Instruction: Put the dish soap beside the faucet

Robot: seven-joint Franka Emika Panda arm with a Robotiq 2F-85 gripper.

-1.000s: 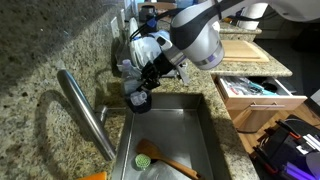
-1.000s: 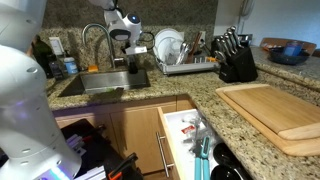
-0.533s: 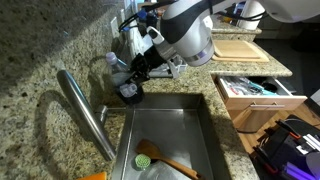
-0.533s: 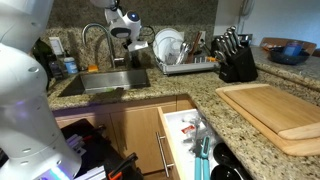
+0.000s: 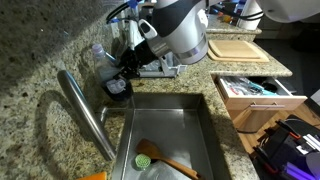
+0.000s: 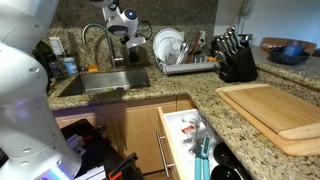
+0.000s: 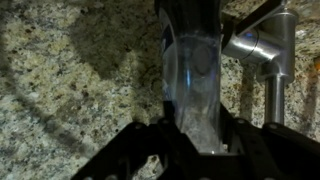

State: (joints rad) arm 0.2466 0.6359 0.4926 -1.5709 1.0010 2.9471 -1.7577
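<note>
No legible text, brand, number or sign found in any view. Light round label noted on dish soap [image 7: 195,95] in wrist view, but blurred and dim, so nothing can be read. Items in open drawer [image 5: 264,104] seen in exterior view; too small for any print to be made out.

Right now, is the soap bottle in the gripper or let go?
In the gripper: the wrist view shows the soap bottle between its fingers, near the faucet. Whether it touches the counter, cannot tell.
</note>
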